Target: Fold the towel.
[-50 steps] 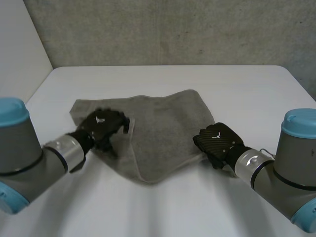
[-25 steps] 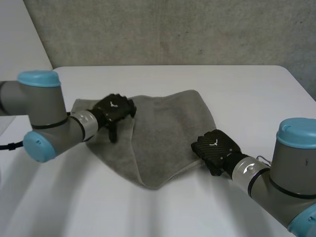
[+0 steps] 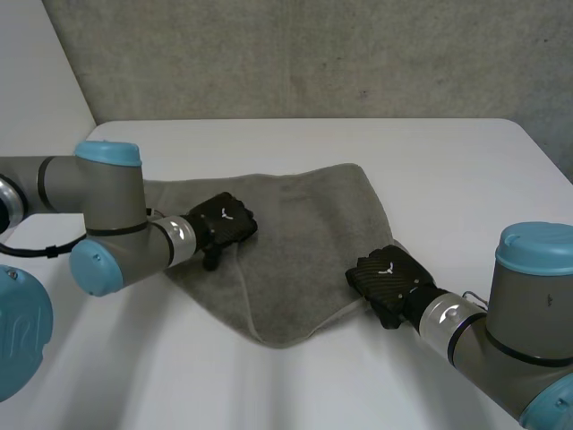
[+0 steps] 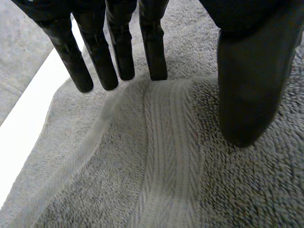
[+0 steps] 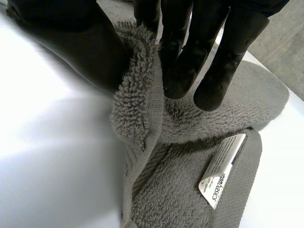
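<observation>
- The white table (image 3: 430,170) spans the head view, and a rough grey wall (image 3: 313,54) rises behind its far edge.
- The grey towel (image 3: 304,242) lies in one loose layer on the middle of the table. Its far edge is wide, and it narrows to a rounded corner on the near side, between the two arms.
- The left arm (image 3: 112,215) comes in from the side and lies low across the towel's left part, covering the cloth beneath it.
- The right arm (image 3: 528,313) reaches in from the near right corner of the table towards the towel's right edge.
- The left hand (image 3: 224,224) sits on the towel inward of its left edge. In the left wrist view its fingers (image 4: 118,42) are straight and side by side, tips at a flat woven band (image 4: 166,156). The thumb is apart from them, resting on the pile and grasping nothing.
- The right hand (image 3: 387,278) is at the towel's right edge. In the right wrist view its fingers (image 5: 178,52) and thumb pinch a raised fold of that edge between them.
- A small white label (image 5: 221,170) with printed text lies on the towel's hem just beyond those fingertips.
</observation>
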